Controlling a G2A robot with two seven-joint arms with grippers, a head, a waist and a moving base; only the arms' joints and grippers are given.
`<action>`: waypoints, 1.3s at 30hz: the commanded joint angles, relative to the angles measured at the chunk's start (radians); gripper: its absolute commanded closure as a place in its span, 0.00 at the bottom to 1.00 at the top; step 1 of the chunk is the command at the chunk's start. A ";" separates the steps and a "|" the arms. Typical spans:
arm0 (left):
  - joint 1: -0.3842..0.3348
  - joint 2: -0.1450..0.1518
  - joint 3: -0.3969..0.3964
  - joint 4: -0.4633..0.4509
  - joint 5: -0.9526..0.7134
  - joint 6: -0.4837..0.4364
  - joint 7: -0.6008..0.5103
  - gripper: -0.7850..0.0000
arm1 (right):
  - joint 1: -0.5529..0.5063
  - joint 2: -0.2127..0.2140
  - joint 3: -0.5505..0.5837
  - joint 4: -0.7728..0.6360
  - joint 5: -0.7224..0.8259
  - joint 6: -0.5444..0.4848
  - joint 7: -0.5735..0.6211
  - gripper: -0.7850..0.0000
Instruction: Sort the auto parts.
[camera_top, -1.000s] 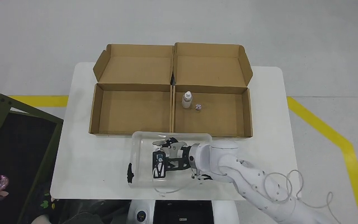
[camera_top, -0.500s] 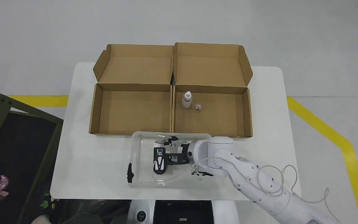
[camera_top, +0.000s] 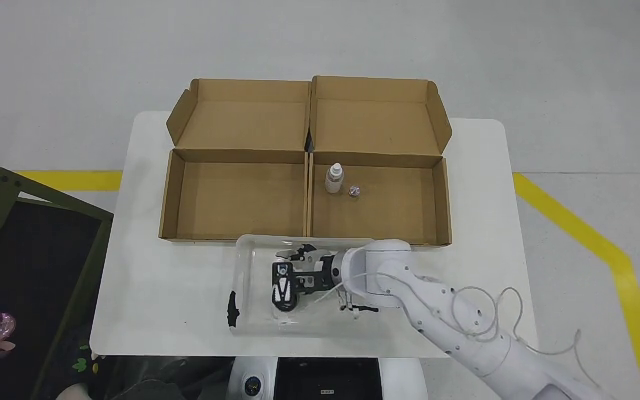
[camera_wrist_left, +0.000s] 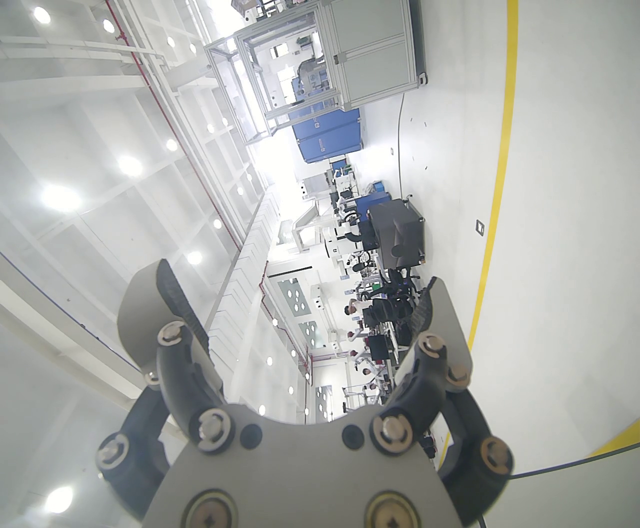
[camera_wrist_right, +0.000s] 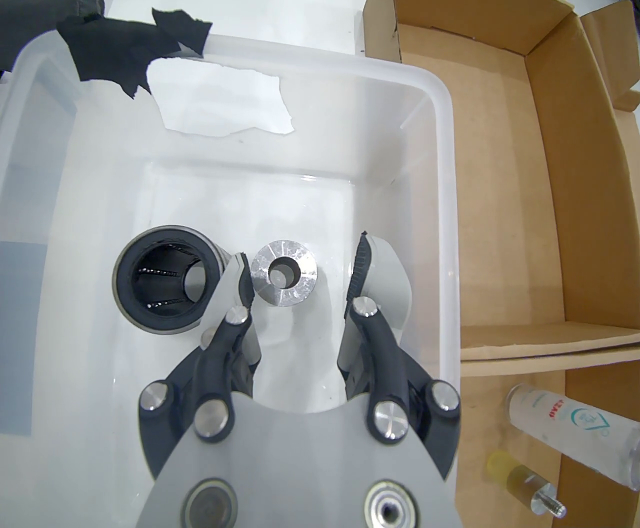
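Observation:
My right gripper (camera_wrist_right: 302, 272) is down inside a clear plastic bin (camera_wrist_right: 445, 200), open, its fingers on either side of a small silver metal bushing (camera_wrist_right: 284, 275) that stands on end. One finger sits between the bushing and a black cylindrical bearing (camera_wrist_right: 162, 280) right beside it. From above, the right gripper (camera_top: 292, 284) is in the bin (camera_top: 240, 262) at the table's front edge. My left gripper (camera_wrist_left: 297, 290) is open and holds nothing, pointing roughly level across the hall.
Two open cardboard boxes stand behind the bin, a left box (camera_top: 235, 200) and a right box (camera_top: 400, 205). The right one holds a white bottle (camera_top: 334, 178) and a small part (camera_top: 353, 190). Black tape (camera_top: 231, 308) sticks to the bin's wall.
The right arm's wrist has shifted slightly toward the boxes and the gripper has edged a little left inside the bin. The parts in the boxes have not moved.

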 joint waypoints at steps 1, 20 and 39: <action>0.000 0.000 0.000 0.000 0.000 0.000 0.000 0.00 | 0.006 -0.003 -0.003 0.010 0.004 -0.003 0.002 0.53; 0.000 0.000 0.000 0.000 0.000 0.000 0.000 0.00 | 0.046 -0.038 -0.046 0.111 0.028 -0.015 0.001 0.53; 0.000 0.000 0.000 0.000 0.000 0.000 0.000 0.00 | 0.045 -0.049 -0.034 0.102 0.037 -0.037 -0.020 1.00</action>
